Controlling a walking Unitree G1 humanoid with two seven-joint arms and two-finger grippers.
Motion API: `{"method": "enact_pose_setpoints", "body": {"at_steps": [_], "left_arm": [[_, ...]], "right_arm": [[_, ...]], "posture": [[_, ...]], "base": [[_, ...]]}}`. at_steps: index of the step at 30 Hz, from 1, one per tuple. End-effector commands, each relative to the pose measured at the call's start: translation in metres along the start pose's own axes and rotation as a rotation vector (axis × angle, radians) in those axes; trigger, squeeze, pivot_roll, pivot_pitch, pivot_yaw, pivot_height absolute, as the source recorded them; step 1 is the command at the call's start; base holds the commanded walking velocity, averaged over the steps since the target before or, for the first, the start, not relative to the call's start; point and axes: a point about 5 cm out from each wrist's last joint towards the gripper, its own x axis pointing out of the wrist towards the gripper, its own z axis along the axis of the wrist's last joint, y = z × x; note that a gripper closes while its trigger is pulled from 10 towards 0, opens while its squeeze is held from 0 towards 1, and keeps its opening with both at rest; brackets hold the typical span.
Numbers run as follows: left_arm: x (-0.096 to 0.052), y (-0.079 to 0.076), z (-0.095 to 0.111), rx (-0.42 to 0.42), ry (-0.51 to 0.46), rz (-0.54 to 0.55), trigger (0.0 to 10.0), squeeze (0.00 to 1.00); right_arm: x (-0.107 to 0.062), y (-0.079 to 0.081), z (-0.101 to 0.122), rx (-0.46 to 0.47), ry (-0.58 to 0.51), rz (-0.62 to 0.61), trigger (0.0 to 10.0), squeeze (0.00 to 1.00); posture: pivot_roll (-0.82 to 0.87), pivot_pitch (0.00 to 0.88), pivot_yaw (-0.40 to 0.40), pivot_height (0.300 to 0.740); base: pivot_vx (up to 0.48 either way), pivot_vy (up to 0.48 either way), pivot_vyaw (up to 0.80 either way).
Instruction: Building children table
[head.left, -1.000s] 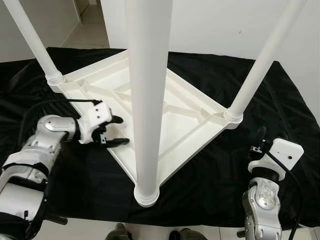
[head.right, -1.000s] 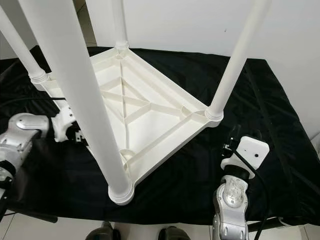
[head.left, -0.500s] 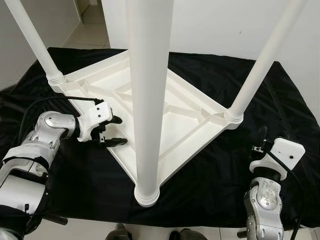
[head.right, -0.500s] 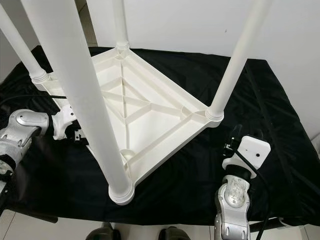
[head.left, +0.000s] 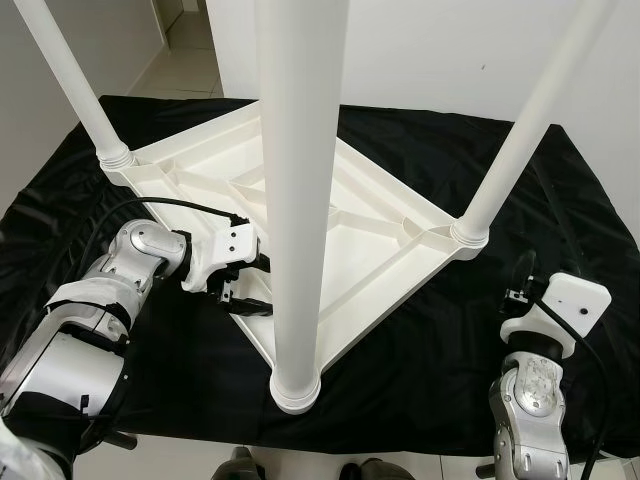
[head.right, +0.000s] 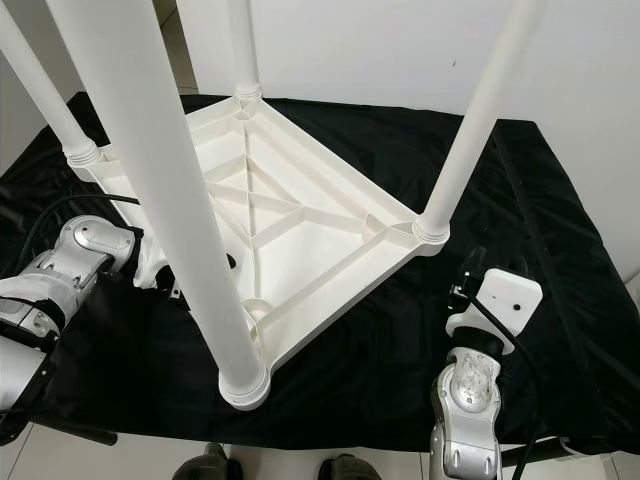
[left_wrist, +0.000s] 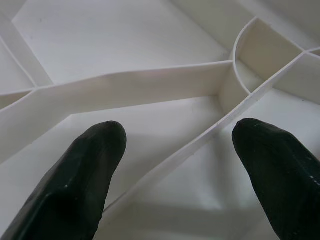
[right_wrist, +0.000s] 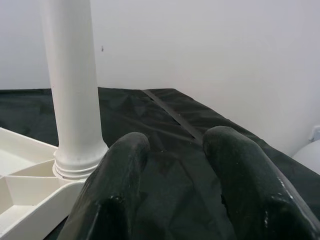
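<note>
Black fingers (left_wrist: 85, 175) of the left gripper (head.left: 243, 285) spread wide over the upturned table (head.left: 370, 235) ribs, holding nothing.

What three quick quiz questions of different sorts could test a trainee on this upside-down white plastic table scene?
1. True or false: the upside-down white plastic table lies on a black cloth.
2. How many white tube legs stand fitted?
3. Which is at the table's ribbed underside: A) left gripper, B) right gripper?

Key: 1 true; 2 four; 3 A, its jaws open.
</note>
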Motion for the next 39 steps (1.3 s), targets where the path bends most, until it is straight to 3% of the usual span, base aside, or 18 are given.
{"method": "enact_pose_setpoints", "body": {"at_steps": [1,2,3,4,5,6,9,26,37,38,39], "left_arm": [[0.0006,-0.0028,0.0011,0.005,0.020,-0.105,9.9,0.00],[0.0006,-0.0028,0.0011,0.005,0.020,-0.105,9.9,0.00],[0.0016,-0.0021,0.0024,0.002,0.017,-0.112,7.0,0.00],[0.0036,-0.0009,0.0040,0.002,0.014,-0.113,4.9,0.00],[0.0050,-0.0001,0.0049,0.002,0.013,-0.114,4.2,0.00],[0.0050,-0.0001,0.0049,0.002,0.013,-0.114,4.2,0.00],[0.0056,0.0007,0.0057,-0.007,0.002,-0.111,0.0,0.00],[0.0062,-0.0015,0.0028,-0.031,-0.014,-0.125,0.0,0.00],[-0.0012,-0.0046,-0.0042,-0.084,-0.047,-0.107,0.0,0.00],[-0.0005,-0.0052,-0.0043,-0.079,-0.047,-0.110,10.0,0.00],[-0.0005,-0.0052,-0.0043,-0.079,-0.047,-0.110,10.0,0.00]], "right_arm": [[-0.0025,0.0004,-0.0029,-0.001,0.013,-0.008,10.0,0.00],[-0.0025,0.0004,-0.0029,-0.001,0.013,-0.008,10.0,0.00],[-0.0034,0.0007,-0.0030,0.001,0.015,-0.012,10.0,0.00],[-0.0040,0.0010,-0.0032,0.001,0.017,-0.015,10.0,0.00],[-0.0044,0.0010,-0.0034,0.001,0.017,-0.018,10.0,0.00],[-0.0044,0.0010,-0.0034,0.001,0.017,-0.018,10.0,0.00],[-0.0048,-0.0022,-0.0030,-0.004,0.017,-0.033,10.0,0.00],[-0.0053,-0.0045,-0.0053,-0.012,0.025,-0.040,10.0,0.00],[-0.0073,-0.0062,-0.0068,-0.010,0.031,-0.062,10.0,0.00],[-0.0074,-0.0055,-0.0071,-0.009,0.032,-0.059,10.0,0.00],[-0.0074,-0.0055,-0.0071,-0.009,0.032,-0.059,10.0,0.00]], "posture": [[-0.01,0.045,0.040,0.740],[-0.01,0.045,0.040,0.740],[-0.01,0.046,0.045,0.740],[-0.02,0.046,0.049,0.740],[-0.02,0.046,0.049,0.740],[-0.02,0.046,0.049,0.740],[-0.03,0.046,0.054,0.740],[-0.02,0.045,0.052,0.740],[-0.02,0.049,0.061,0.740],[-0.01,0.050,0.058,0.740],[-0.01,0.050,0.058,0.740]], "base": [[0.000,0.000,0.00],[0.000,0.000,0.00],[0.000,0.000,0.00],[0.000,0.000,0.00],[0.000,0.000,0.00],[0.000,0.000,0.00],[0.000,0.000,0.00],[0.000,0.000,0.00],[0.000,0.000,0.00],[0.000,0.000,0.00],[0.000,0.000,0.00]]}}
